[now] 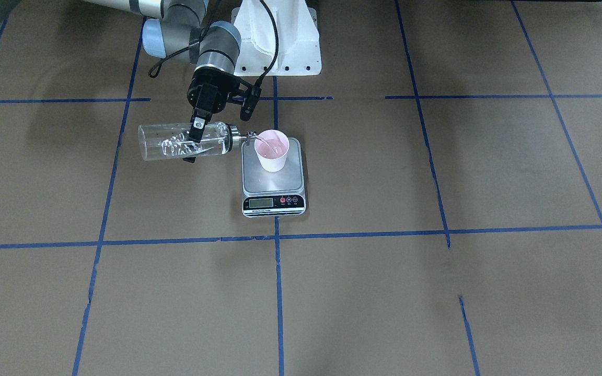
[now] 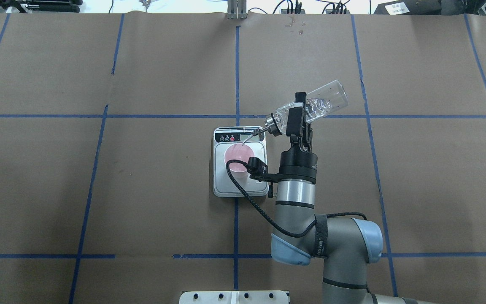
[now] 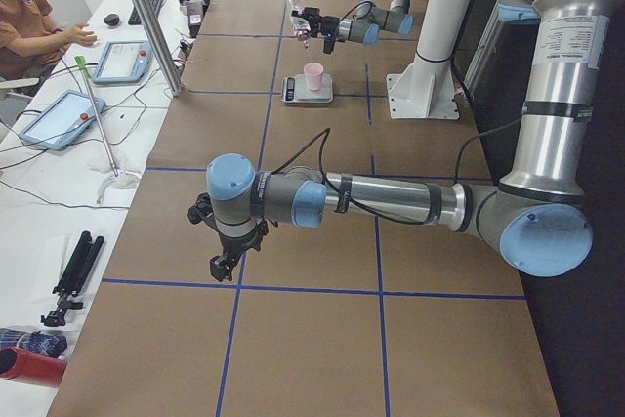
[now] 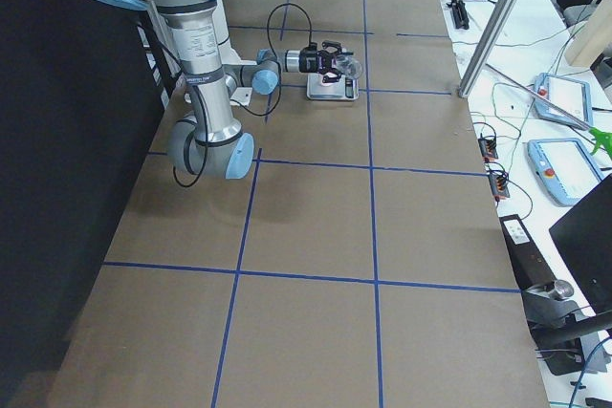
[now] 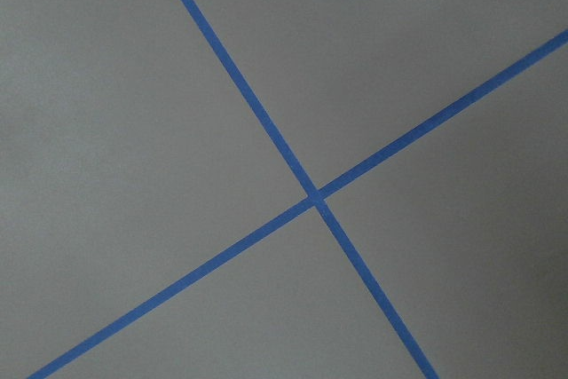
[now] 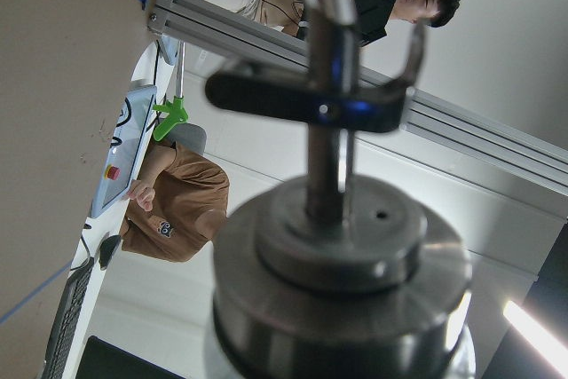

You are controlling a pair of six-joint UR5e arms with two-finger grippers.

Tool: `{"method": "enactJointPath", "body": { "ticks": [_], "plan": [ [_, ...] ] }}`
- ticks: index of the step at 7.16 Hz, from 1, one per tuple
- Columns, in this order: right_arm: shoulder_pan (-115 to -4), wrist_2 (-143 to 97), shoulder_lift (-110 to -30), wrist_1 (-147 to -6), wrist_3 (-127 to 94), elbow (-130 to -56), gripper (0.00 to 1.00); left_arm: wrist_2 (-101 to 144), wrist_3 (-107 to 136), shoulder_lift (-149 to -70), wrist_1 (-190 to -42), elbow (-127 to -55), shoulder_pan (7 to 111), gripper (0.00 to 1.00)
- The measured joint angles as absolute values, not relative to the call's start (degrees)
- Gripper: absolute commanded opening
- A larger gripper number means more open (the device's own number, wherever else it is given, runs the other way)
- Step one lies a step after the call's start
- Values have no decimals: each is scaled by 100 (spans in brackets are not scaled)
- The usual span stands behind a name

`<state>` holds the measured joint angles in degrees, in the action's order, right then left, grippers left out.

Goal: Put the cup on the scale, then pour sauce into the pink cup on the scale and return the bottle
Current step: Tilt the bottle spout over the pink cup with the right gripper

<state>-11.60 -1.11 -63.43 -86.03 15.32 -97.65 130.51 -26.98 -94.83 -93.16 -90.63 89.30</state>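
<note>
Across the paper-covered worktop (image 1: 437, 292), taped into blue squares, the left arm (image 3: 391, 200) reaches out high, well apart from the work. Its left tool (image 3: 223, 263) shows only from the side, but it is spread wide.

The right arm (image 2: 295, 198) does the pouring. The right tool (image 1: 193, 142) pinches the clear glass bottle (image 1: 168, 142) about its middle. The bottle is tipped close to level, with its base pointing away from the kitchen scale (image 1: 274, 183). The pink cup (image 1: 272, 151) stands upright on the scale's steel platform. The silver pour spout (image 1: 242, 137) hangs just beside the cup's rim, and a thin stream (image 1: 262, 140) of clear sauce arcs into the cup — the pour looks under way.

To do this step well, I judge the tilt should be gentle, so the stream lands inside the rim and not on the platform. The spout should stay clear of the cup — a nudge could tip something so light. The display is too small to read, so the amount poured is unknown. After the pour, the bottle should be righted smoothly before it is carried back.
</note>
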Motion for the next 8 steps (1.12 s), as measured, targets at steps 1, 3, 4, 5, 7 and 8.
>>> {"method": "enactJointPath", "body": {
  "ticks": [1, 3, 4, 5, 7, 8],
  "plan": [
    [-1163, -110, -6323, -8541, 1544, -9765, 0, 13051, -2698, -9483, -9317, -9062, 8930, 100],
    [-1167, -165, -6298, -8307, 1479, -9759, 0, 13052, -2698, -9486, -9315, -9070, 8930, 100],
    [-1169, -221, -6297, -8190, 1423, -9751, 0, 13054, -2698, -9492, -9311, -9078, 8930, 100],
    [-1169, -272, -6298, -8098, 1319, -9742, 0, 13056, -2698, -9513, -9304, -9083, 8932, 100],
    [-1169, -431, -6310, -8041, 827, -9708, 0, 13053, -2698, -9556, -9292, -9090, 8937, 100],
    [-1169, -504, -6315, -8036, 516, -9660, 0, 13052, -2698, -9562, -9288, -9097, 8938, 100]
  ]
}}
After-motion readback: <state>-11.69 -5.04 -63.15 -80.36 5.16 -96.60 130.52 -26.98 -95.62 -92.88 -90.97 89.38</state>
